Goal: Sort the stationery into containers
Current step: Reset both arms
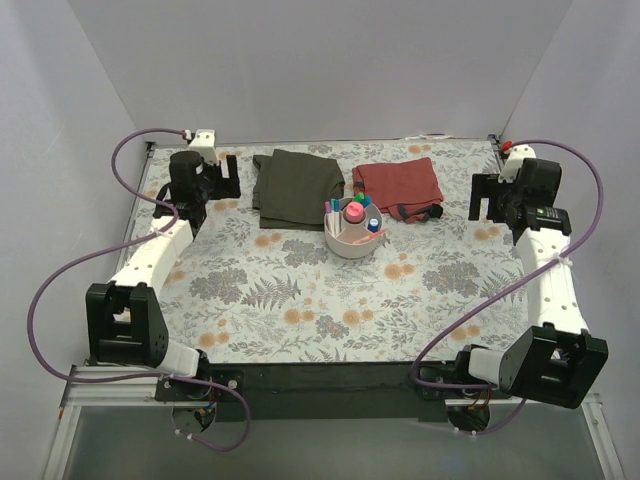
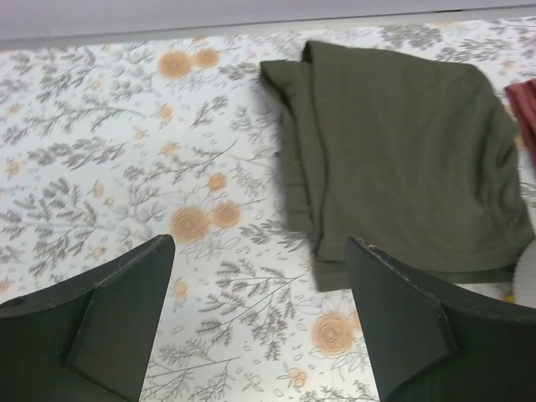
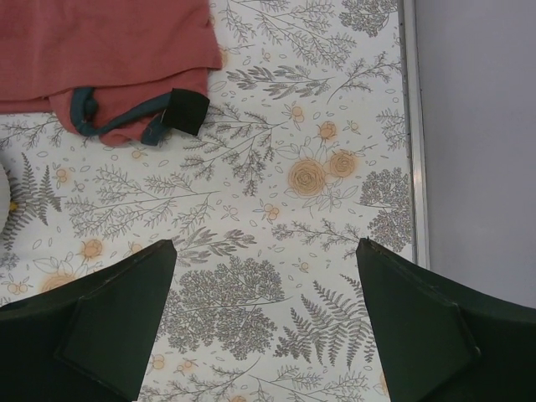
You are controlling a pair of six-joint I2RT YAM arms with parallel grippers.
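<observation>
A round white bowl (image 1: pixel 352 243) stands mid-table in the top view. Inside it stand a fat pink tube (image 1: pixel 352 212), markers with blue (image 1: pixel 373 225) and green caps, and thin pens. A sliver of the bowl's rim shows at the right edge of the left wrist view (image 2: pixel 528 276) and at the left edge of the right wrist view (image 3: pixel 3 197). My left gripper (image 1: pixel 227 177) is open and empty at the far left, over bare cloth (image 2: pixel 260 251). My right gripper (image 1: pixel 484 197) is open and empty at the far right (image 3: pixel 266 251).
A folded olive cloth (image 1: pixel 297 186) (image 2: pixel 402 151) lies behind the bowl to the left. A folded red cloth (image 1: pixel 398 186) (image 3: pixel 100 59) lies behind it to the right. The table's right metal edge (image 3: pixel 409 126) and grey wall (image 3: pixel 477 142) are close to the right gripper.
</observation>
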